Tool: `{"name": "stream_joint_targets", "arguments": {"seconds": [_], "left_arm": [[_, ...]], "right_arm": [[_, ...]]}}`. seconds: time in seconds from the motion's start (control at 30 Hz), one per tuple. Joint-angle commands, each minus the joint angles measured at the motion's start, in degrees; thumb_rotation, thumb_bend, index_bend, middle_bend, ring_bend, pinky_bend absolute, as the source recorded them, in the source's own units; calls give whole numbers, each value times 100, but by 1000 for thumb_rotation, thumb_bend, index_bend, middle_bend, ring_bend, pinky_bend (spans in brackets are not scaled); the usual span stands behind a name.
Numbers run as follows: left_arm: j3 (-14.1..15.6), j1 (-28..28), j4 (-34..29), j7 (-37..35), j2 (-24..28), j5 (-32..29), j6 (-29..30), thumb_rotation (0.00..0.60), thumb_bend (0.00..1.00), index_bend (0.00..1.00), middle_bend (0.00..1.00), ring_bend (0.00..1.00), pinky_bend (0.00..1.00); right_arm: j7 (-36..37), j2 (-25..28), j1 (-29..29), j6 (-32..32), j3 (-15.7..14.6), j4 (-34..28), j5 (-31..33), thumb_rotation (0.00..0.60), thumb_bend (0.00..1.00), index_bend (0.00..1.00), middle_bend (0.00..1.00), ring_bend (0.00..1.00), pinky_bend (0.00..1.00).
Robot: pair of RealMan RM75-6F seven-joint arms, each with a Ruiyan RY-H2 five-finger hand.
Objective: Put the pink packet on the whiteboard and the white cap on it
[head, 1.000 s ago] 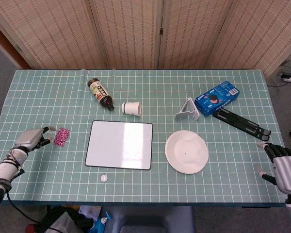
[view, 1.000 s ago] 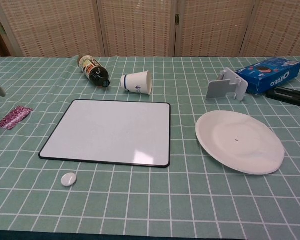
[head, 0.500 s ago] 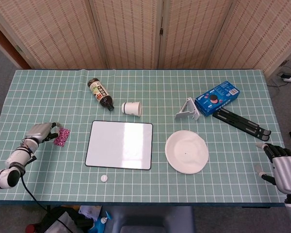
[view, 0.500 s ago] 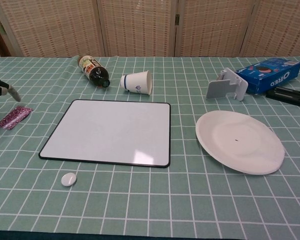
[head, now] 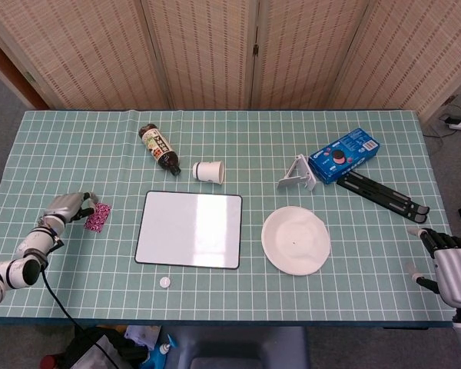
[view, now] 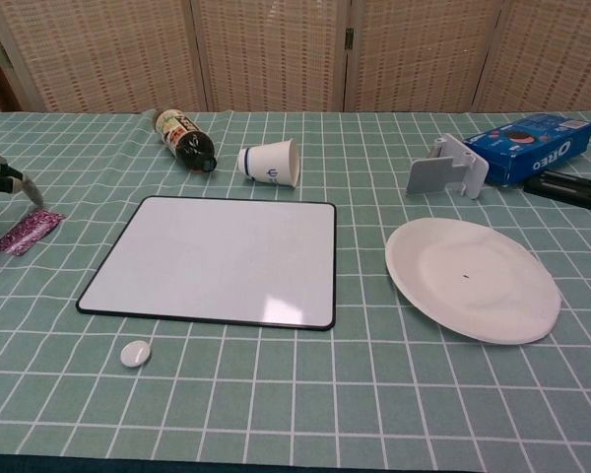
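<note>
The pink packet (head: 97,217) (view: 27,233) lies flat on the green grid cloth, left of the whiteboard (head: 190,229) (view: 217,258). My left hand (head: 67,208) (view: 2,181) hovers at the packet's left end, fingers (view: 27,190) reaching over it, nothing held. The white cap (head: 164,282) (view: 135,353) sits on the cloth just in front of the whiteboard's near left corner. My right hand (head: 449,265) hovers open at the table's near right edge, far from both objects; the chest view does not show it.
A dark bottle (head: 160,149) and a tipped paper cup (head: 209,171) lie behind the whiteboard. A white plate (head: 295,240) sits to its right. A grey stand (head: 298,174), blue Oreo box (head: 343,154) and black folded stand (head: 384,194) occupy the far right.
My left hand has moved right and forward toward the pink packet, its fingers now over the packet's left end. The right hand stays put.
</note>
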Motion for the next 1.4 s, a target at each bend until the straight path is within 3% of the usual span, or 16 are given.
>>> {"name": "stream_joint_targets", "arguments": {"seconds": [0.03, 0.47, 1.07, 1.2, 1.27, 1.33, 1.4], "left_arm": [[100, -1, -16, 37, 14, -73, 12, 87, 716, 195, 1000, 1000, 1000], [100, -7, -596, -73, 245, 97, 43, 86, 716, 201, 1000, 1000, 1000], [293, -118, -2291, 33, 1197, 641, 189, 69, 716, 226, 1000, 1000, 1000], [124, 221, -2671, -25, 1260, 978, 1153, 66, 701, 237, 1000, 1000, 1000], [105, 411, -2728, 10, 1206, 1188, 1628, 146, 619, 232, 1000, 1000, 1000], [116, 563, -2725, 80, 1127, 1329, 1980, 292, 502, 219, 999, 999, 1000], [153, 623, -2694, 179, 1078, 1358, 2082, 382, 430, 211, 995, 998, 1000]], "right_arm": [[15, -3, 8, -3, 7, 13, -3, 600, 193, 269, 330, 347, 371], [16, -18, 28, -52, 11, 24, 30, 600, 193, 269, 330, 348, 371], [-11, 19, -35, 65, 1, -34, -4, 600, 193, 269, 330, 348, 371], [10, 13, -52, 82, -11, -27, -18, 600, 194, 269, 330, 348, 371], [24, 7, -55, 80, -17, -18, -23, 600, 194, 269, 330, 348, 371], [42, 2, -58, 78, -20, -5, -24, 600, 193, 269, 330, 348, 371], [53, 1, -57, 79, -19, 3, -28, 600, 193, 269, 330, 348, 371]]}}
